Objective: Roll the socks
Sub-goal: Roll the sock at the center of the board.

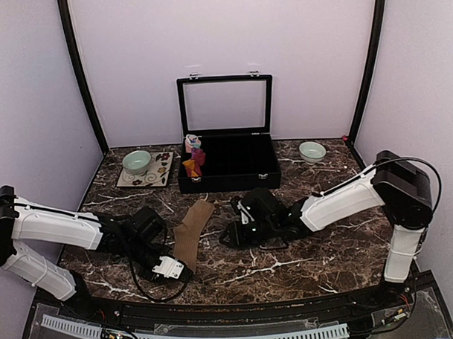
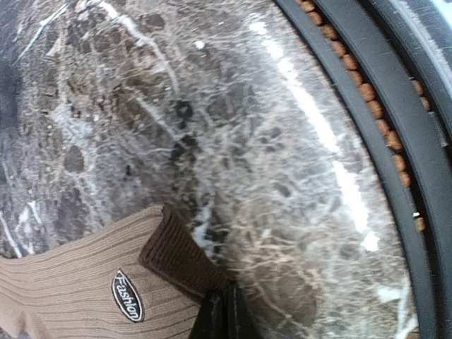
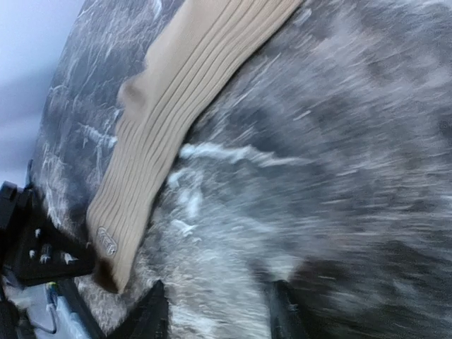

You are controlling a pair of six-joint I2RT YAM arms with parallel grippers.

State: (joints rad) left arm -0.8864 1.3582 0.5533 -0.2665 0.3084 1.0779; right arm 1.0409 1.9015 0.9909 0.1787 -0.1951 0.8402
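Starting on the tan sock [image 1: 190, 234], flat on the worktop [image 1: 304, 263]: the left end effector [image 2: 224, 319] is closed narrow at its cuff corner, grip on fabric unclear; the right end effector [image 3: 217, 300] stands wide and empty beside it. Next, likely, fold the cuff over tightly.

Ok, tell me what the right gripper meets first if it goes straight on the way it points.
Probably the tan sock, lying flat across its path. The open right gripper sits low over the table, so it might graze that first; depth is unclear.
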